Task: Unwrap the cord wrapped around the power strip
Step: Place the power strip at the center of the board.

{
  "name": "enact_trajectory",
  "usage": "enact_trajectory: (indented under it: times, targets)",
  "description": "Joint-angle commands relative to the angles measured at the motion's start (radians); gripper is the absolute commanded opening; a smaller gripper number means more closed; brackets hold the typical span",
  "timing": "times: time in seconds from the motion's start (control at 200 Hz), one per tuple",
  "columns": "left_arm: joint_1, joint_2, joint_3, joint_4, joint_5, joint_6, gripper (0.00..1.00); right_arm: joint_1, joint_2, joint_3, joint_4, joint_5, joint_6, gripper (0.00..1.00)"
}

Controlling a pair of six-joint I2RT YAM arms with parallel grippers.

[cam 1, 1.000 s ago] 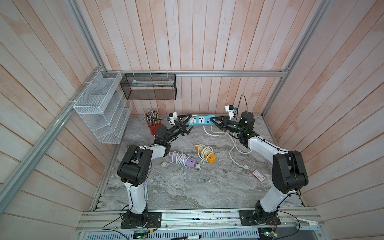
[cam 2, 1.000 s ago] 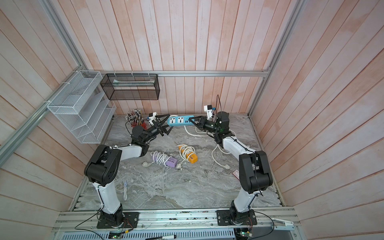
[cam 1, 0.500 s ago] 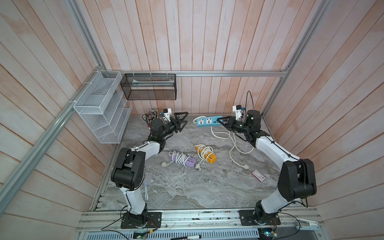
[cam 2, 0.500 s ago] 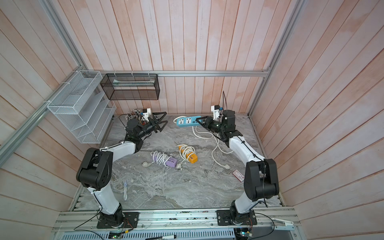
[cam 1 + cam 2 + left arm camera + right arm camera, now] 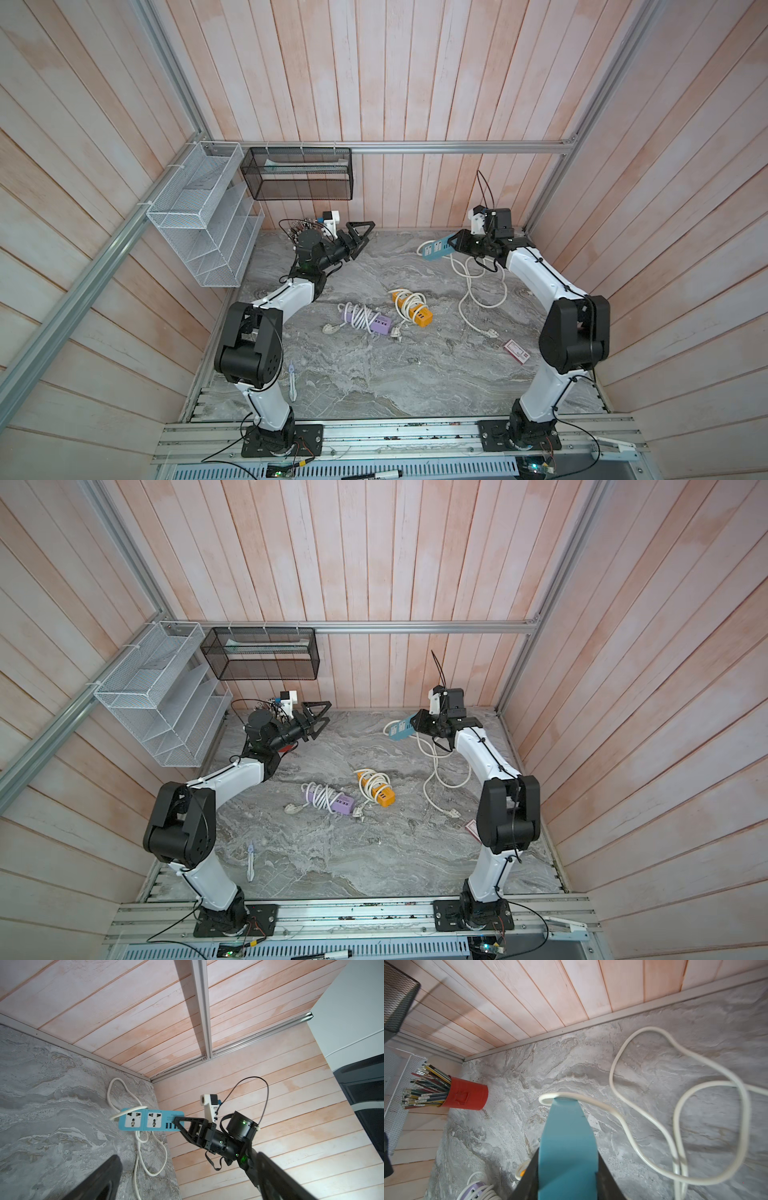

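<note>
One blue power strip [image 5: 434, 248], end clamped in right gripper [image 5: 454, 244]; cord [image 5: 467, 286] hangs loose; left gripper [image 5: 365, 241] spread, well apart.

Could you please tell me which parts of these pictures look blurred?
Right wrist view: the teal plastic power strip fills the foreground, soft, and its white cord smears. Left wrist view: black fingers of the left gripper blur; the strip is crisp. Both top views are sharp.

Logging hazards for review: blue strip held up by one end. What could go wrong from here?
The right gripper pinches only the end of the blue strip; it may twist or slip out. A cord loop crosses its far end and could snag. The open left gripper, near the pencil cup, might knock it.
</note>
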Motion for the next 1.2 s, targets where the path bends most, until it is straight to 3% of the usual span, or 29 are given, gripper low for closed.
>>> enact_trajectory:
  times: [0.0,0.155,0.33,0.505,0.7,0.805,0.94,1.195]
  targets:
    - [0.002,-0.015,-0.027,0.018,0.021,0.013,0.99,0.001,0.068,0.017,0.214,-0.180,0.133,0.07]
    - [0.005,-0.017,-0.048,0.039,0.021,-0.001,0.99,0.031,0.200,0.030,0.497,-0.246,0.324,0.07]
    - [0.008,-0.009,-0.064,0.070,0.023,-0.024,0.99,0.105,0.324,0.098,0.633,-0.178,0.421,0.10]
    - [0.014,-0.009,-0.070,0.085,0.023,-0.032,1.00,0.177,0.408,0.155,0.613,-0.117,0.414,0.20]
    - [0.029,-0.016,-0.084,0.088,0.027,-0.035,1.00,0.213,0.413,0.071,0.602,-0.139,0.389,0.59]
    - [0.036,-0.013,-0.094,0.108,0.024,-0.047,1.00,0.231,0.400,0.046,0.549,-0.136,0.336,0.72]
    - [0.037,-0.013,-0.096,0.119,0.023,-0.057,1.00,0.234,0.379,0.040,0.462,-0.139,0.269,0.78]
    - [0.056,-0.036,-0.117,0.118,0.029,-0.057,1.00,0.226,0.317,0.030,0.305,-0.157,0.131,0.80]
